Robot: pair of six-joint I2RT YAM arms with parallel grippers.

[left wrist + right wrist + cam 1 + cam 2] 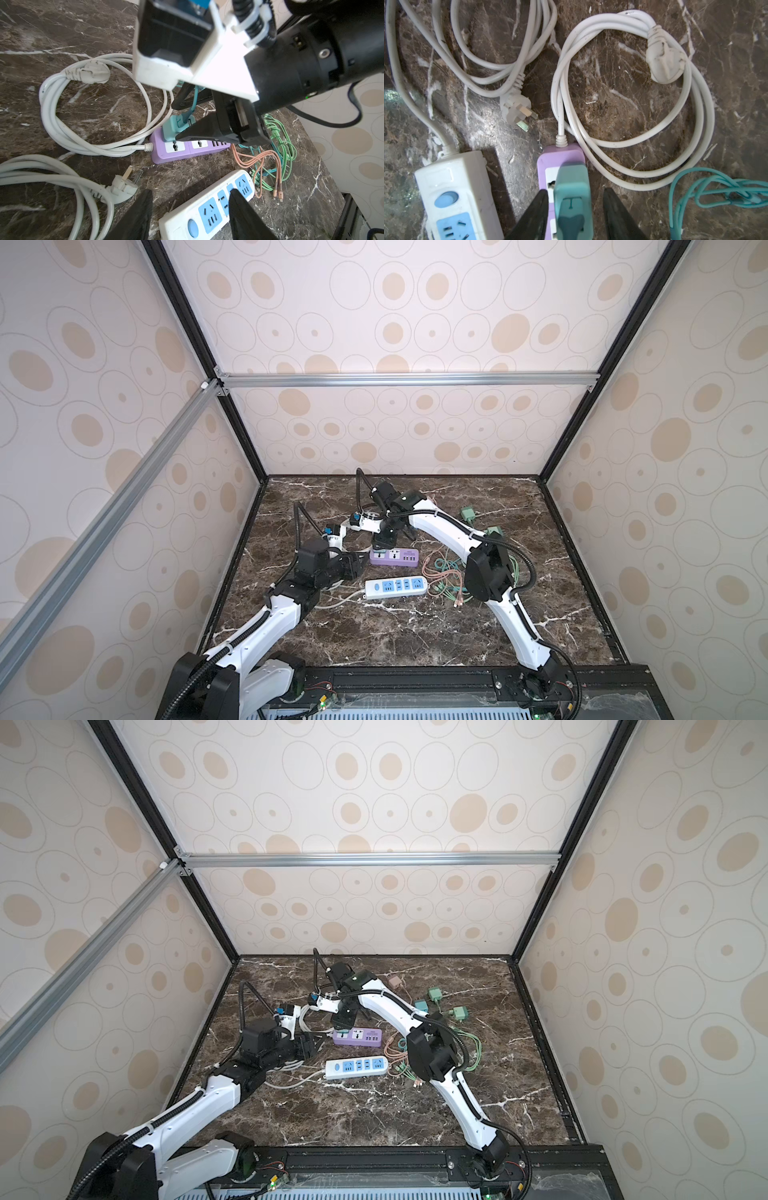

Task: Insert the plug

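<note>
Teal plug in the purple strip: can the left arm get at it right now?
Probably not cleanly. The right hand straddles the teal plug seated in the purple power strip, with fingers either side. The left hand hovers open over the white power strip.

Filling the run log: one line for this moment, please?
teal plug: looks seated in purple strip | right gripper: open, straddling plug | left gripper: open, empty

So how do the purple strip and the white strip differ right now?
The purple strip has a teal plug standing in the socket at its cord end; the white strip has nothing plugged in. The purple strip has white socket faces; the white strip has blue ones and a round blue button. Both lie flat on the table, white cords attached.
</note>
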